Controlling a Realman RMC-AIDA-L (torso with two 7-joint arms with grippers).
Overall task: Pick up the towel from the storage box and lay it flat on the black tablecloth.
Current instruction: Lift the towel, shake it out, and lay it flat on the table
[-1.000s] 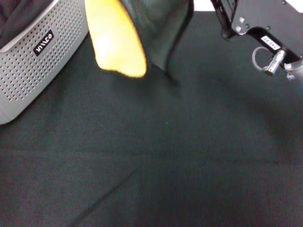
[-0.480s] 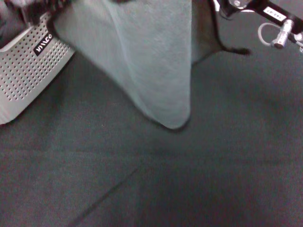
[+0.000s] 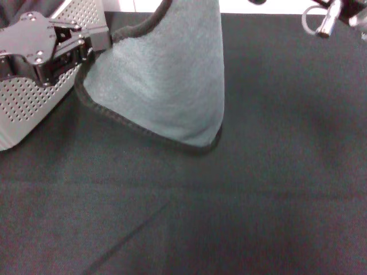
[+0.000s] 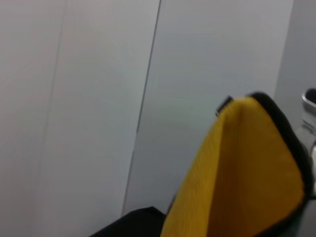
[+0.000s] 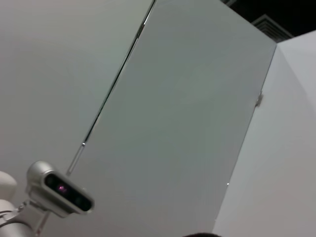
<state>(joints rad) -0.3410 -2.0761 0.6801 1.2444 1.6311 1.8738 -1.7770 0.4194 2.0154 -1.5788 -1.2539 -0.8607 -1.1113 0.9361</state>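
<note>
The towel (image 3: 166, 74) hangs in the air over the black tablecloth (image 3: 241, 200), its grey-green face and black hem toward the head camera. Its lowest corner is just above or touching the cloth. My left gripper (image 3: 98, 41) is in front of the storage box (image 3: 23, 109) and is shut on the towel's left edge. The towel's top runs out of the head view. In the left wrist view the towel's orange-yellow face (image 4: 237, 173) shows close up. Of my right arm only a cable and a metal fitting (image 3: 322, 18) show at the top right; its gripper is out of view.
The grey perforated box stands at the left edge on the tablecloth, partly hidden by my left arm. The tablecloth spreads over the whole middle, front and right. The right wrist view shows only walls and the robot's head camera (image 5: 61, 190).
The towel has turned from a narrow hanging fold showing orange-yellow to a wider spread showing grey-green. My left gripper has come into view at the left. The right arm has moved up and away.
</note>
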